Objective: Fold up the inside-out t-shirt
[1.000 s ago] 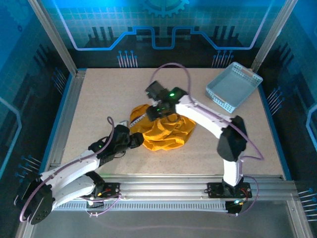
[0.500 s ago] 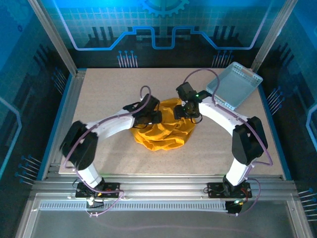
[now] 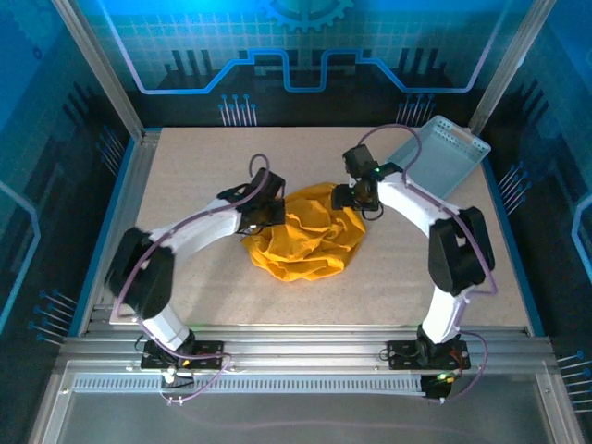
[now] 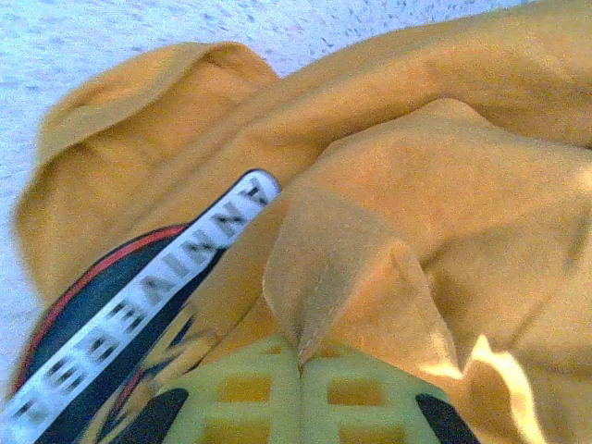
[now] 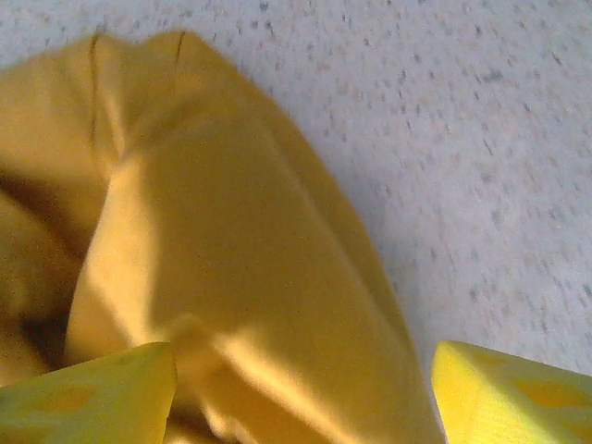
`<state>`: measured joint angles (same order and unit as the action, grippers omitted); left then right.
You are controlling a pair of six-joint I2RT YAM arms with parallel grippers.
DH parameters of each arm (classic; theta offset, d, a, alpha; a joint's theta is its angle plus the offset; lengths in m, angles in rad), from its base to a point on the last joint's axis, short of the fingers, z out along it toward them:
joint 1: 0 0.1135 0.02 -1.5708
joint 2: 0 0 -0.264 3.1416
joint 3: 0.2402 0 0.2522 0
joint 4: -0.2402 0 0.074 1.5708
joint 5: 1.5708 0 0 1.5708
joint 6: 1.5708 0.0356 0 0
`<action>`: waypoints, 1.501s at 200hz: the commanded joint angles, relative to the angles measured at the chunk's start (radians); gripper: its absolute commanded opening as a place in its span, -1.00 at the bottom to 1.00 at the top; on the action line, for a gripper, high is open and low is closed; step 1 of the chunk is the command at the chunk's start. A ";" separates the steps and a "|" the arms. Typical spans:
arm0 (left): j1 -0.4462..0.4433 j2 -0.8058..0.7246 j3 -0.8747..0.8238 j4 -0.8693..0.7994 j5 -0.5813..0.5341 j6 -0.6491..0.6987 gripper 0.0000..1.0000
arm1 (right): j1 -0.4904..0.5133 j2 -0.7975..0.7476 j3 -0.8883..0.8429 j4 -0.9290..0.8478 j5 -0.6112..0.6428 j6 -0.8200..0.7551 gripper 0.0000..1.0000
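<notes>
Item: t-shirt point(image 3: 305, 242), mustard, crumpled in a heap at mid-counter point(image 3: 370, 289). Soft, light, limp cloth that will likely sag and bunch, so it is best taken at a hem or seam edge, not a loose fold. Left fingers point(image 4: 264, 393), at its left side, are clenched on a raised fold. Print point(image 4: 111, 324): dark, red-rimmed, dark capitals on a white band, starting ANNIVERS. Right fingers point(image 5: 83, 388), at the far edge, are spread astride a ridge, gripping nothing. Basket point(image 3: 435, 166): far right corner.

The left arm point(image 3: 192, 231) and right arm point(image 3: 413, 197) have white links, black joints, purple cables, yellow gridded end effector pads point(image 4: 245, 400).
</notes>
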<state>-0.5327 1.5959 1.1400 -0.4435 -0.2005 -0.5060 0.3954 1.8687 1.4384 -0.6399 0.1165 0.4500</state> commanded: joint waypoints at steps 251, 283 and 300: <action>0.258 -0.342 -0.338 0.040 0.332 -0.164 0.29 | 0.358 -0.318 -0.147 -0.041 0.090 0.040 0.54; 0.158 -0.232 -0.359 0.135 0.349 -0.204 0.30 | 0.352 -0.249 -0.255 0.042 0.087 0.093 0.62; 0.151 -0.188 -0.365 0.186 0.377 -0.221 0.26 | 0.348 -0.184 -0.267 0.074 0.074 0.105 0.63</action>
<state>-0.3683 1.3586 0.7921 -0.3538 0.1204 -0.6823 0.7441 1.6039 1.1995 -0.6285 0.2005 0.5125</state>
